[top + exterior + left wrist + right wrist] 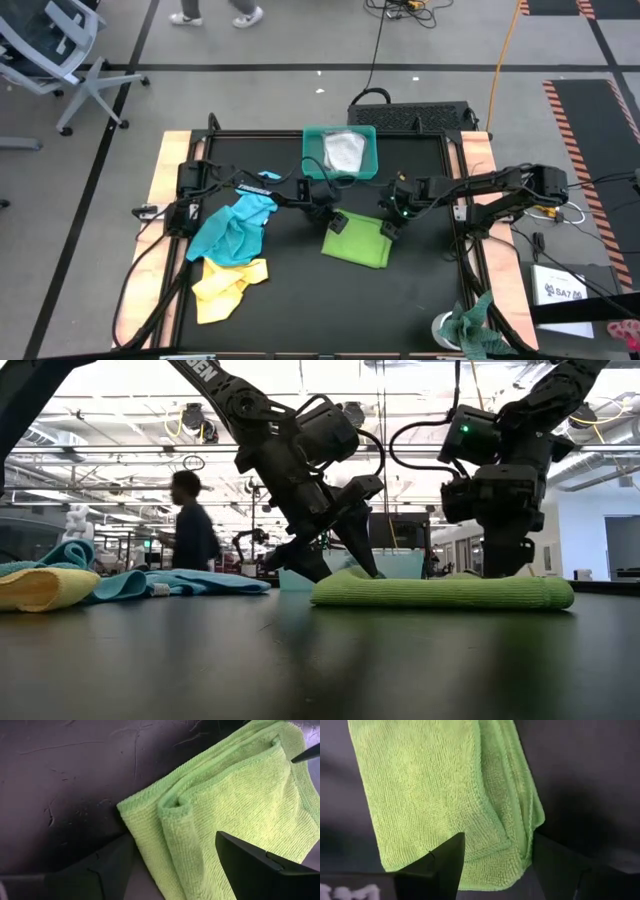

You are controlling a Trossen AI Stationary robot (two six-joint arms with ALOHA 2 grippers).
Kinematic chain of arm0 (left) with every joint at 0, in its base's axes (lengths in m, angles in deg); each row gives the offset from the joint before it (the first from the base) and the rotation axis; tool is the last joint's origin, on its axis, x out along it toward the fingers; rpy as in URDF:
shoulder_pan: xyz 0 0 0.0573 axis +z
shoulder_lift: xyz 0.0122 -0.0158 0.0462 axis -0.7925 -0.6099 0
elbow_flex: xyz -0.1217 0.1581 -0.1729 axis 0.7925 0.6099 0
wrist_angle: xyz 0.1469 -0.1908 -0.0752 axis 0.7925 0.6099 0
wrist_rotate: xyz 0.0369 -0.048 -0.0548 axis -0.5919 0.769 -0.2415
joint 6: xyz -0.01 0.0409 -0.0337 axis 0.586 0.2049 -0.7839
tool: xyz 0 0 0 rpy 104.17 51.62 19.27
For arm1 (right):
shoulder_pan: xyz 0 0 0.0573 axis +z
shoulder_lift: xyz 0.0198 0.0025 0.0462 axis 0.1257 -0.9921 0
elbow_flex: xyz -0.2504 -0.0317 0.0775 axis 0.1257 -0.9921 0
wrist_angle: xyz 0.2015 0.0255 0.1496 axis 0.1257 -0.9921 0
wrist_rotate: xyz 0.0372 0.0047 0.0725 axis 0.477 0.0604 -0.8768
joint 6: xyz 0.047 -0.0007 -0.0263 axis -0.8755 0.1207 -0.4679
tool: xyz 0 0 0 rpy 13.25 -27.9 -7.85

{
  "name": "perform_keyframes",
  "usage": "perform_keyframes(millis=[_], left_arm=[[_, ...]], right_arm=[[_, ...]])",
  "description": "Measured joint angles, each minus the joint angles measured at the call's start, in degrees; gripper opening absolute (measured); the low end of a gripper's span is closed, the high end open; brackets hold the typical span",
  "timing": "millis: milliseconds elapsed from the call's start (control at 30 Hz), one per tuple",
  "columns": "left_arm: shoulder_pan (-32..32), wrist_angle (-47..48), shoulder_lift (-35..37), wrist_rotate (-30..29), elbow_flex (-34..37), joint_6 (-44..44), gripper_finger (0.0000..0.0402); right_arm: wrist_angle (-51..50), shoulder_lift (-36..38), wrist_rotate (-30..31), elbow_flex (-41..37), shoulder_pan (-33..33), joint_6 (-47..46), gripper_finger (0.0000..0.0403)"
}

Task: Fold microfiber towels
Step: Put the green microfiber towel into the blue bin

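A lime green towel [357, 244], folded into a thick square, lies flat on the black table. My left gripper [175, 837] is open over its far left corner, one finger beside the edge and one above the cloth. My right gripper [498, 837] is open over its far right corner, its fingers on either side of the folded edge. A turquoise towel [236, 226] and a yellow towel [228, 285] lie crumpled at the left. A pale grey cloth [346, 150] lies in the teal tray [312, 150]. My left gripper comes from above, slanting from the table's left. In the low view one fingertip [368, 568] reaches the top layer of the towel near its left end; whether it touches I cannot tell. My right gripper points down onto the towel's right part [505, 574]; whether it touches I cannot tell.
The teal tray stands at the far edge, just behind both grippers. A mottled dark green rag [470, 325] lies at the near right corner. A person [192, 525] walks in the room behind the table. The table's near middle [330, 310] is bare.
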Motion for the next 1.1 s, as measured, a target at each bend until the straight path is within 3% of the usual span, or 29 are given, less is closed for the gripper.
perform_keyframes(millis=[367, 667, 967, 1100], left_arm=[[0.0, 1.4, 0.0, -0.3, 0.0, -0.1, 0.0273], [0.1, 2.1, -0.1, -0.9, 0.1, -0.2, 0.0155], [0.2, 1.9, -0.1, -1.7, 0.2, 0.0, 0.0014], [0.1, 0.1, -0.2, -1.6, 0.2, -0.3, 0.0014]], right_arm=[[1.9, 0.2, 0.9, -2.1, 0.0, -1.1, 0.0212], [4.4, 0.2, 1.1, -3.1, -0.1, -1.4, 0.0204], [4.1, 0.2, 2.8, -3.1, -0.1, -3.1, 0.0127], [4.2, 0.0, 3.2, -3.1, -0.1, -4.0, 0.0063]])
